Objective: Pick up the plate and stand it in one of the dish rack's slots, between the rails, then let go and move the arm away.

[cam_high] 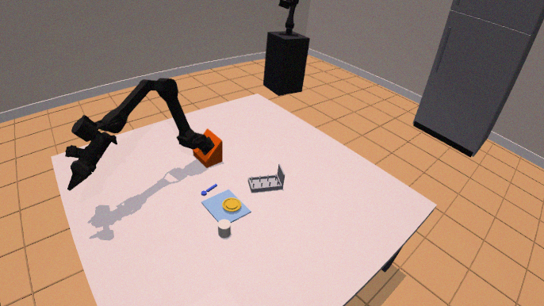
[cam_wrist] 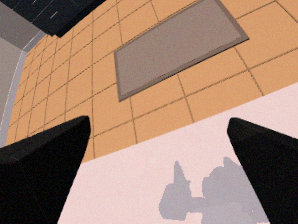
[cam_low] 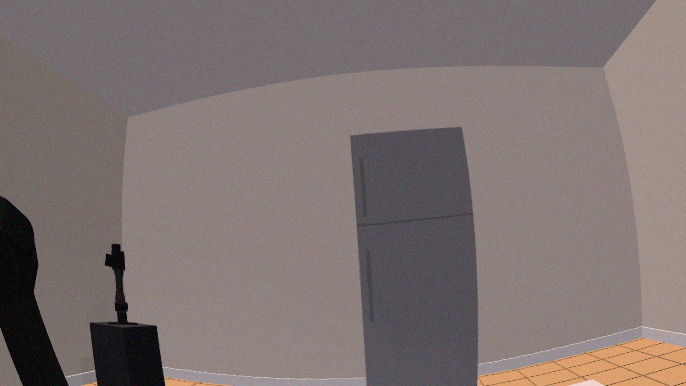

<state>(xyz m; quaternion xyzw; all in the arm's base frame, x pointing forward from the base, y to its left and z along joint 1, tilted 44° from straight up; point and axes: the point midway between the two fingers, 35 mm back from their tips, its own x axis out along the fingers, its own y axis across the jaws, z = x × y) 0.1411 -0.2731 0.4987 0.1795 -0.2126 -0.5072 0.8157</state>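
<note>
A yellow plate (cam_high: 231, 204) lies flat on a blue square mat (cam_high: 212, 204) near the middle of the table in the top view. The grey dish rack (cam_high: 266, 189) stands behind and to the right of it, with short pegs and a tall panel at its right end; its slots hold nothing. My gripper (cam_high: 69, 188) (cam_wrist: 161, 124) is open and empty. It hangs above the table's left edge, pointing down and outward, far to the left of the plate. The wrist view shows neither plate nor rack.
A blue spoon (cam_high: 211, 189) lies beside the mat's back left edge. A grey cup (cam_high: 224, 230) with a pale top stands at the mat's front corner. The orange block (cam_high: 215, 154) is at the arm's base. A second arm stands on a black pedestal (cam_high: 285, 65) (cam_low: 125, 355) beyond the table.
</note>
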